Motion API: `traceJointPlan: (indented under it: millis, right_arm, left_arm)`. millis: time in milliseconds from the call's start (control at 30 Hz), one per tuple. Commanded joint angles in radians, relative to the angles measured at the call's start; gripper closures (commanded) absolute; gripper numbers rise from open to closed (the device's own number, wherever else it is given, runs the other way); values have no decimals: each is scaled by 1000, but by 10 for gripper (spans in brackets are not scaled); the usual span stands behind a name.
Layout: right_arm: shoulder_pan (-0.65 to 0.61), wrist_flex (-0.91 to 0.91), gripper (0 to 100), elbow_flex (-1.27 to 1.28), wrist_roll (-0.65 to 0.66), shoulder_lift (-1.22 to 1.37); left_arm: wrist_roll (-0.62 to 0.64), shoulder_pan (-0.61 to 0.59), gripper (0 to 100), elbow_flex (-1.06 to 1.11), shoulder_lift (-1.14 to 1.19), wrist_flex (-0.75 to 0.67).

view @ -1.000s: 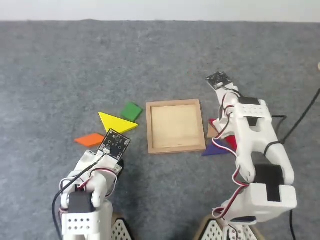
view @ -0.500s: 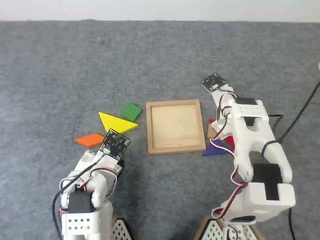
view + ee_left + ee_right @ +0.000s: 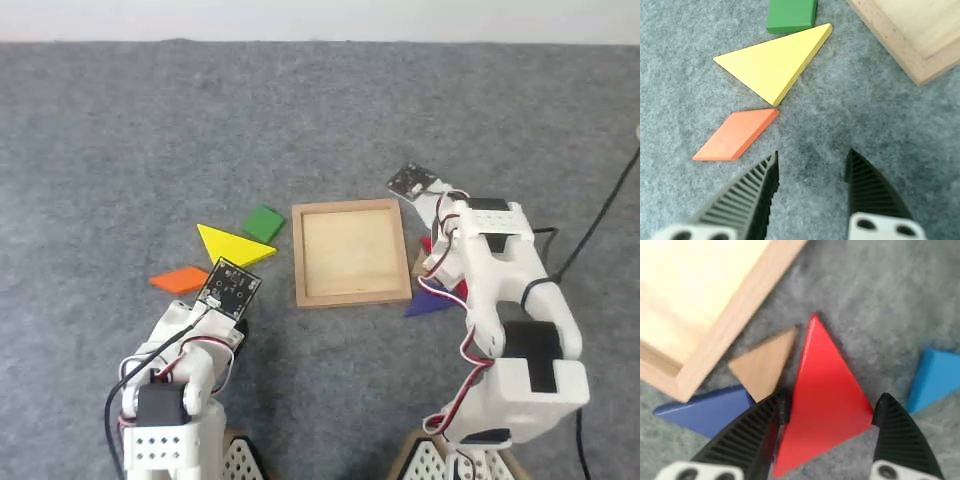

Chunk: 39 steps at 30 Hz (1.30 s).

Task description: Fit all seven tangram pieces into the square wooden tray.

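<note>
In the high view, the square wooden tray (image 3: 351, 206) is seen on the grey worktop (image 3: 150, 120). A yellow triangle (image 3: 235, 245), a green square (image 3: 263, 223) and an orange parallelogram (image 3: 180, 280) are laid on the left arm's side, and a dark blue triangle (image 3: 432, 299) near the tray's other side. In the left wrist view, the left gripper (image 3: 812, 155) is held over bare worktop near the parallelogram, fingers spread. In the right wrist view, the right gripper (image 3: 831, 400) is shown with fingers spread either side of a red triangle (image 3: 820, 365), which is flanked by a tan triangle (image 3: 765, 365) and a light blue piece (image 3: 932, 377).
</note>
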Motion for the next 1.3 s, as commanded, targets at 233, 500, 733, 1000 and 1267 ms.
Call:
traceJointPlan:
  millis: [233,500,733,1000,1267]
  right_arm:
    - [64,-7,719,-11,32,10]
    - [70,12,719,-9,15,8]
    - [68,5,716,-11,-104,4]
    - [70,-5,707,-11,-178,4]
    - [64,36,619,-11,-210,4]
  left_arm:
    - [6,0,791,-5,-6,5]
    - [6,0,791,-5,-6,5]
    - [6,0,791,-5,-6,5]
    - [6,0,791,-5,-6,5]
    - [6,0,791,-5,-6,5]
